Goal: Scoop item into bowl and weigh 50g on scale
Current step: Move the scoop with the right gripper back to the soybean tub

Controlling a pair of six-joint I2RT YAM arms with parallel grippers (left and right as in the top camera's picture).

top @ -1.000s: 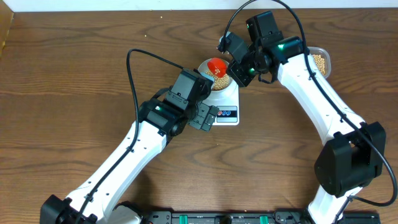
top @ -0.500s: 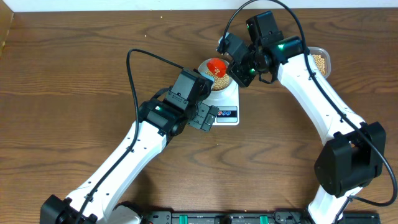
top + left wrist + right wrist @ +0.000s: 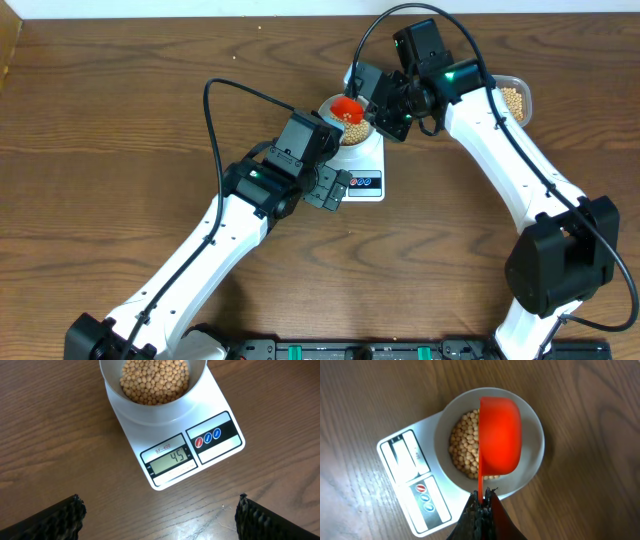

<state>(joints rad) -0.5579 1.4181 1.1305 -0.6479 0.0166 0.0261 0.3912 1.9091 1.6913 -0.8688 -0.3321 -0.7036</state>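
The pale bowl (image 3: 328, 108) stands on the white scale (image 3: 366, 160), holding tan beans (image 3: 353, 129). My right gripper (image 3: 374, 108) is shut on the thin handle of a red scoop (image 3: 347, 105). In the right wrist view the scoop (image 3: 500, 435) hangs tipped on its side over the bowl (image 3: 534, 455) and the beans (image 3: 464, 452). The left wrist view shows the bowl (image 3: 150, 410), the beans (image 3: 155, 380) and the scale's display (image 3: 170, 458) reading 45. My left gripper (image 3: 159, 507) is open over bare wood just in front of the scale (image 3: 220, 450).
A clear plastic tub (image 3: 514, 98) with more beans sits behind the right arm at the back right. The right arm reaches over the scale's right side. The left arm stretches diagonally from the front left.
The red scoop has rolled over onto its side above the bowl, and the right wrist has turned slightly. The left arm has not moved.
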